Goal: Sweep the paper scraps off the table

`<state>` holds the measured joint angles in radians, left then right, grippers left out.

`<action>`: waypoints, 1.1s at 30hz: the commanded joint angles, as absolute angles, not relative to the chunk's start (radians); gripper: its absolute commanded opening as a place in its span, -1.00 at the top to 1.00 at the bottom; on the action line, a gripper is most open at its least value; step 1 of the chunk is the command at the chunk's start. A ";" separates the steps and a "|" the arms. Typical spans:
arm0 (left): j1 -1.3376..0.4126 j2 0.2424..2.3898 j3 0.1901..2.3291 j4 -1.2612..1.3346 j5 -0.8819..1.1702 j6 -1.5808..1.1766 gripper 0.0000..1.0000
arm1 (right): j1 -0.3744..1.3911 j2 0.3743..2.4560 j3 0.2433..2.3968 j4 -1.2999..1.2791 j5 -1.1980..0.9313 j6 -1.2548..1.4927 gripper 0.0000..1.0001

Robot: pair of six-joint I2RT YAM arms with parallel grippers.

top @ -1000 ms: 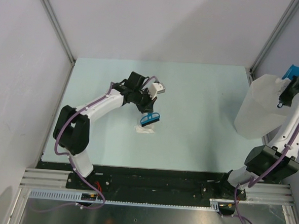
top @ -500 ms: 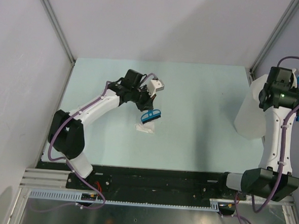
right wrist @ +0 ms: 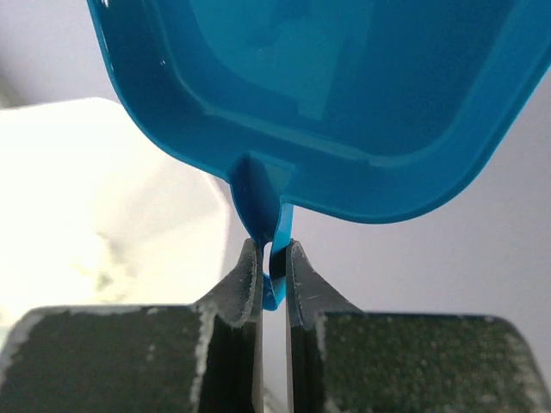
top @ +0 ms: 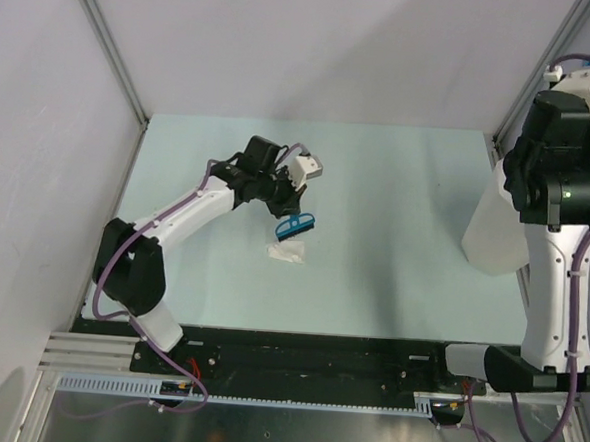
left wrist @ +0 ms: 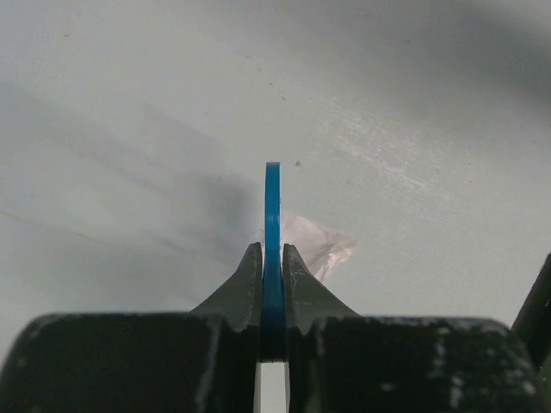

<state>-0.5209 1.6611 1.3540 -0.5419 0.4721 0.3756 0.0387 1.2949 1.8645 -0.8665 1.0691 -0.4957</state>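
One crumpled white paper scrap [top: 286,253] lies on the pale green table [top: 397,187], near its middle. My left gripper [top: 286,215] is shut on a small blue brush [top: 297,227], which hangs just above and behind the scrap. In the left wrist view the brush [left wrist: 272,206] stands edge-on between the fingers of the left gripper [left wrist: 272,258], with the scrap [left wrist: 317,245] just beyond it to the right. My right gripper [right wrist: 272,255] is shut on the handle of a blue dustpan [right wrist: 344,95], held high at the right edge over the bin. No other scraps show.
A tall white bin [top: 497,225] stands at the table's right edge; it also shows in the right wrist view [right wrist: 86,198]. The raised right arm [top: 558,187] overlaps it. Metal frame posts rise at the back corners. A black rail strip [top: 307,357] runs along the front.
The right arm has risen and swung over the bin with the dustpan. The left gripper and brush have shifted only slightly, and the scrap has not moved.
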 commanded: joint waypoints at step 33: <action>-0.310 1.445 1.106 -0.532 0.321 0.367 1.00 | 0.825 1.739 1.197 -1.034 -0.359 0.170 1.00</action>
